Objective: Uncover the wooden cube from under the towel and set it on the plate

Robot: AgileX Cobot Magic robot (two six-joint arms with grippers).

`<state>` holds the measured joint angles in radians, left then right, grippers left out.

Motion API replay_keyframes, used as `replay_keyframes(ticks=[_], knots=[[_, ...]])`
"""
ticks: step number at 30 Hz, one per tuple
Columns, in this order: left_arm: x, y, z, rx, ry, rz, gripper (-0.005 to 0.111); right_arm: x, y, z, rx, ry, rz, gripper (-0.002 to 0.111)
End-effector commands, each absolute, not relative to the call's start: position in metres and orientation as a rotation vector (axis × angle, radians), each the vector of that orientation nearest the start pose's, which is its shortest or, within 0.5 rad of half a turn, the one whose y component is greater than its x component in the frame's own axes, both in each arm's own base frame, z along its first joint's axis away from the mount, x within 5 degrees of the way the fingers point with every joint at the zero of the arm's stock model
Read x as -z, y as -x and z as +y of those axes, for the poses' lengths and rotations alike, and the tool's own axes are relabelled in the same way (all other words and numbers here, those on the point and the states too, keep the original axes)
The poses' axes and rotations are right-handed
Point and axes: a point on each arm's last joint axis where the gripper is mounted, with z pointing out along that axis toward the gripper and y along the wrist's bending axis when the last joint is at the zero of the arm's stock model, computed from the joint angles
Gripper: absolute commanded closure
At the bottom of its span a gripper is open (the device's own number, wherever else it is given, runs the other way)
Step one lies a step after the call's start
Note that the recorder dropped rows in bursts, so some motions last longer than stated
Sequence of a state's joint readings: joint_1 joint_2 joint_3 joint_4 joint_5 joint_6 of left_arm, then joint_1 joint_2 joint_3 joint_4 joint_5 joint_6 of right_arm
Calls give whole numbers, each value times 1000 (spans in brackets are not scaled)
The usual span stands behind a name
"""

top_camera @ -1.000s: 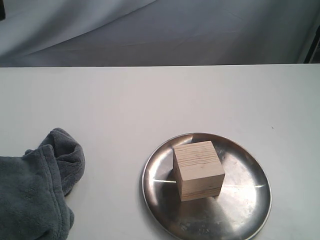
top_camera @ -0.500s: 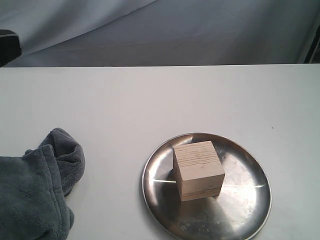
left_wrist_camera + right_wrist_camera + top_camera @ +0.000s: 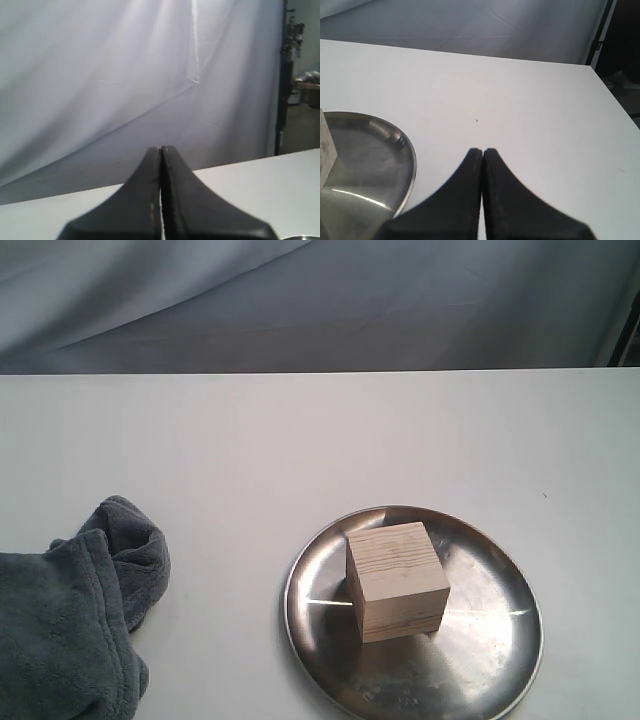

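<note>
One wooden cube (image 3: pixel 397 580) sits squarely on the round silver metal plate (image 3: pixel 495 645), a little toward the plate's left and far side, its pale grain lines facing up and forward and its base flat on the scuffed, reflective surface. The dark grey fleece towel (image 3: pixel 60 630) lies bunched at the left near edge of the white table (image 3: pixel 300 440), well apart from the plate, with its hemmed edge curling over a fold and nothing visibly beneath it. Neither arm appears in the exterior view.

The left gripper (image 3: pixel 161 150) is seen from its wrist camera with jaws pressed together and nothing between them, raised and aimed toward the pale fabric backdrop (image 3: pixel 300 300). The right gripper (image 3: pixel 483 150) likewise has its jaws closed on nothing, pointing over bare tabletop just beside the plate's rim (image 3: pixel 407 155); a sliver of the cube (image 3: pixel 325 145) shows at the edge of that view.

Judged from how things lie, the task looks complete: the cube is uncovered, clear of the towel, and resting on the plate without any grip on it. Nothing appears left to do beyond the arms parking away from the table, and nothing in view suggests the cube is unstable or near the rim.
</note>
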<state>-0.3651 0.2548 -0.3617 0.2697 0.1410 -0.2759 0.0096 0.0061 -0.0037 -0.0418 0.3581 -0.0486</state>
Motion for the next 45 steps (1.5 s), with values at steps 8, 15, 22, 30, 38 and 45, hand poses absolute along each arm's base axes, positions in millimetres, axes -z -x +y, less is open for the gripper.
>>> replay_keyframes(ticks=[8, 15, 22, 30, 38, 45], knots=[[-280, -45, -2, 92, -38, 1422, 107, -182, -53, -1, 64, 81, 1831, 108], [-252, -47, -1, 46, -23, 1458, 107, -182, -53, -1, 64, 81, 1831, 108], [-244, -49, 1, 26, -6, 1489, 107, -182, -53, -1, 64, 81, 1831, 108], [-244, -48, 5, -36, 57, 1485, 107, -182, -53, -1, 64, 81, 1831, 108], [-233, -51, 5, -36, 59, 1520, 107, -182, -53, -1, 64, 81, 1831, 108], [-207, -56, 4, 17, 108, 1589, 107, -182, -53, -1, 64, 81, 1831, 108]])
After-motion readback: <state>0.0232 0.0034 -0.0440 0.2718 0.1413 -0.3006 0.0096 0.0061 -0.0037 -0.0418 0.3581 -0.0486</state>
